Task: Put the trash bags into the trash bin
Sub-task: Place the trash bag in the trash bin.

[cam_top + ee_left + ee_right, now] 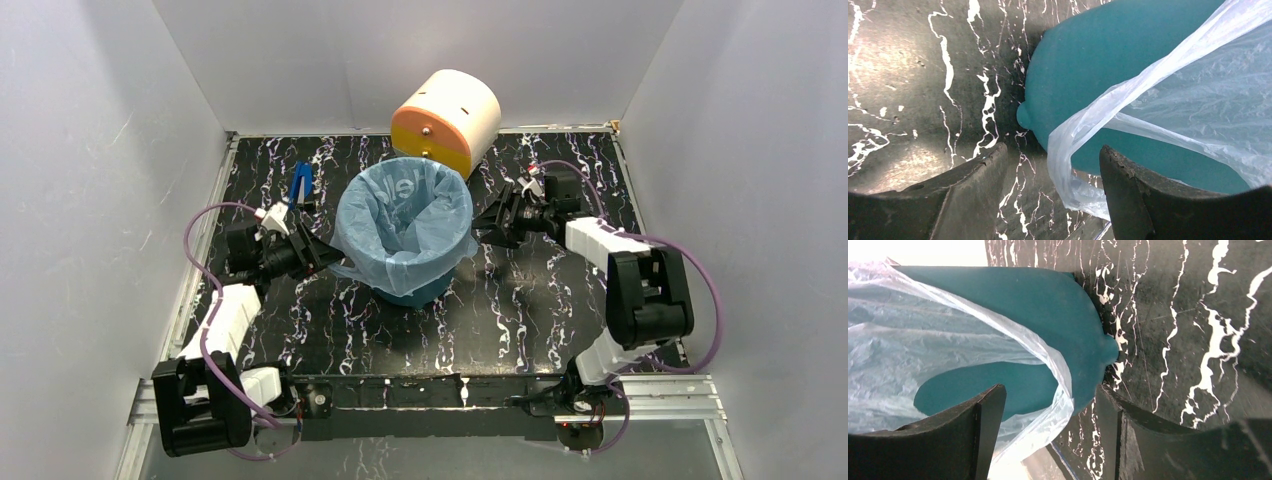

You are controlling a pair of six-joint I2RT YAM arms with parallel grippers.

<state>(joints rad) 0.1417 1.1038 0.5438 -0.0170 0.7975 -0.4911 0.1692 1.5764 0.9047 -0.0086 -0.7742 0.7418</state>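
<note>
- Trash bag [400, 215]: light-blue, translucent and crinkled. It sits inside the trash bin [412, 292] with its mouth open, and its hem is turned over the rim and draped down the outer wall.
- Trash bin: teal, upright at mid-table. Only its lower wall shows below the bag.
- Left gripper [318, 252]: low at the bin's left side, with its arm reaching from the near-left base and the wrist turned inward. The fingers [973, 185] are spread wide, and the bag's hanging hem lies between them ungripped.
- Right gripper [488, 222]: at the bin's right side, elbow raised at the right and forearm angled back-left. The fingers [968, 435] are likewise wide apart, with the bag's edge between them and not pinched.
- Table [520, 310]: black, white-veined.
- Cream-and-orange drum [447, 118]: tilted, behind the bin.
- Small blue object [300, 183]: back-left, beyond the left gripper; its kind is unclear.
</note>
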